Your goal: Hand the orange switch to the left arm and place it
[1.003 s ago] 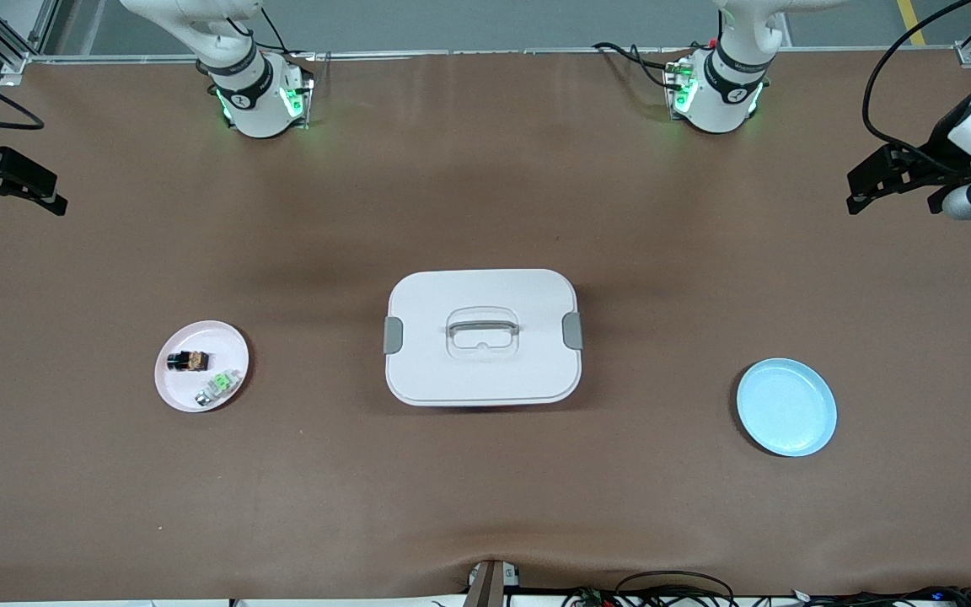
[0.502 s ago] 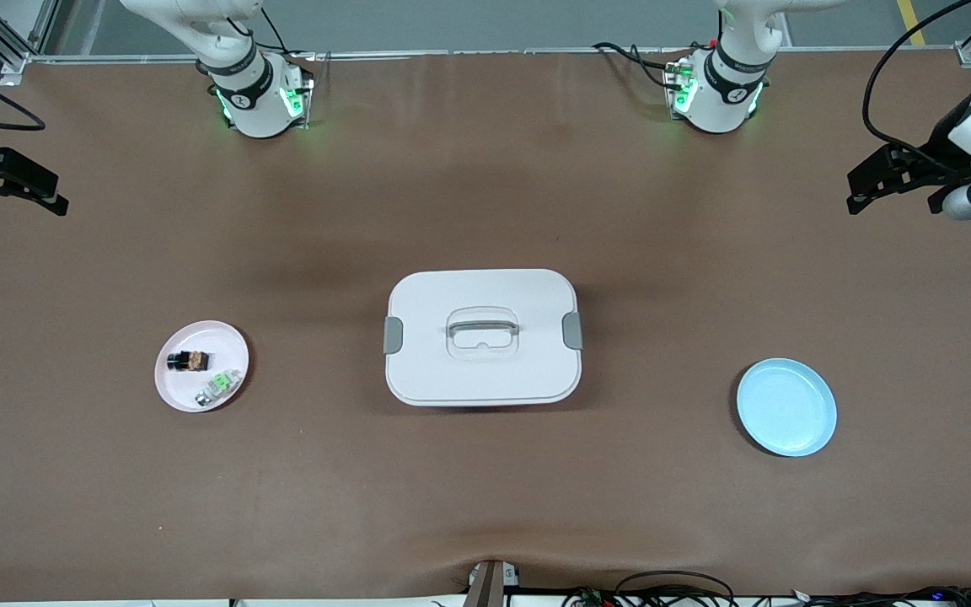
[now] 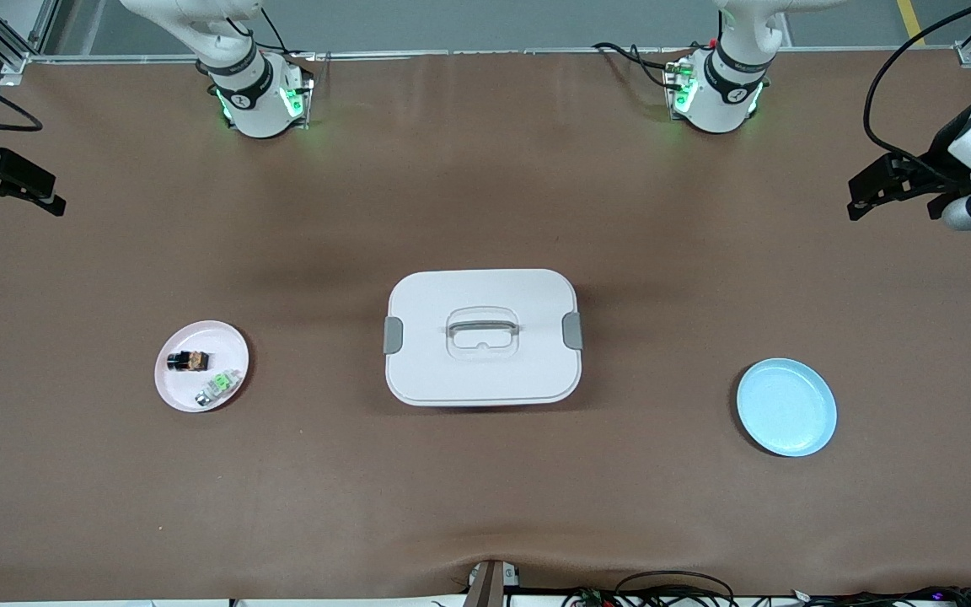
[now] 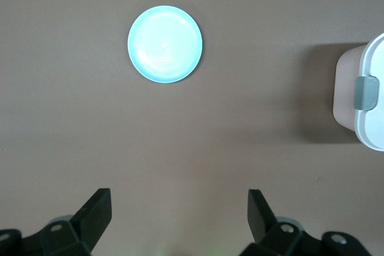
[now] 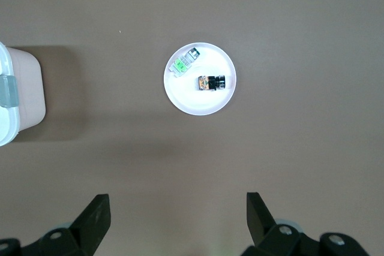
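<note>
high over the worktop's edge at the right arm's end, your right hand hangs with its fingers spread wide and nothing between them, looking straight down with the pink plate well ahead of it. the orange switch lies flat on that plate, on the part farther from the front camera, with the green-and-clear component just beside it on the nearer part, apart from it but close. expect the switch to be very light, rigid and small, with smooth hard sides that could squirt out of a careless pinch; it looks likely to skid on the plate if you nudge it. take it across its narrow width at the orange middle, coming straight down, with the fingers turned so neither one lands on the green-and-clear component. your left hand waits high over the worktop's edge at the left arm's end, fingers equally wide and empty, with the blue plate well clear below it. the box stands shut at the middle of the worktop, between the two plates, so any handover should go above it or around it. both arms are drawn back, and the right arm still has a long reach to make toward the pink plate.
</note>
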Controlling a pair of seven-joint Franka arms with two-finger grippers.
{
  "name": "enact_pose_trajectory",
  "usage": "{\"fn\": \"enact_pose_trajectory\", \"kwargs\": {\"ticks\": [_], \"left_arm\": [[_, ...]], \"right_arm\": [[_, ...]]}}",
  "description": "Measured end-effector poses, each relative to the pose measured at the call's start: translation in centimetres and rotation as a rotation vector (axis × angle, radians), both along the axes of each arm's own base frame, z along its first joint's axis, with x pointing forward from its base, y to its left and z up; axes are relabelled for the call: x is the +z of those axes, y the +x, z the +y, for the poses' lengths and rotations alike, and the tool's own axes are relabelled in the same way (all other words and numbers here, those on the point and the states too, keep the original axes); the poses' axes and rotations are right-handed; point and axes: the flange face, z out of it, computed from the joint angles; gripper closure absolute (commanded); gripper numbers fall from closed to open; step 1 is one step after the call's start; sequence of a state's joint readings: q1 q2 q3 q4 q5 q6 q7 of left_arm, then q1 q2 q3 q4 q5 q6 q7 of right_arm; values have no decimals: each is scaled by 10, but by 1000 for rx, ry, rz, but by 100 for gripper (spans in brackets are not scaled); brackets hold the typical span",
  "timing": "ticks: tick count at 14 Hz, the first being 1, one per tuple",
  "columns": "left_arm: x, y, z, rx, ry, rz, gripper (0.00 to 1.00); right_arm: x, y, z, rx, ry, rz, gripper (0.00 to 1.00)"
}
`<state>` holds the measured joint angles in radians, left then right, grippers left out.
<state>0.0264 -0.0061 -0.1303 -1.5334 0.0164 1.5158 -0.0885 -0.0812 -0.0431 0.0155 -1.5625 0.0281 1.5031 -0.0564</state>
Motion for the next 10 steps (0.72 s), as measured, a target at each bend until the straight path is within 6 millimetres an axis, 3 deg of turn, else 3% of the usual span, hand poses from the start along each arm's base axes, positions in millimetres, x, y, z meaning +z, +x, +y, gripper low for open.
{"fn": "enact_pose_trajectory", "kwargs": {"ticks": [4,8,10], "left_arm": [[-1,0,-2,-8,0,2,0],[-2,1,-3,-11,0,3,0],[-2,0,-5,-14,0,3,0]], "right_arm": [[-19,9,-4,-4,2,37,0],[-85,38,-15,-19,13,152,0],[-105,45,-27,-37,17,185,0]]}}
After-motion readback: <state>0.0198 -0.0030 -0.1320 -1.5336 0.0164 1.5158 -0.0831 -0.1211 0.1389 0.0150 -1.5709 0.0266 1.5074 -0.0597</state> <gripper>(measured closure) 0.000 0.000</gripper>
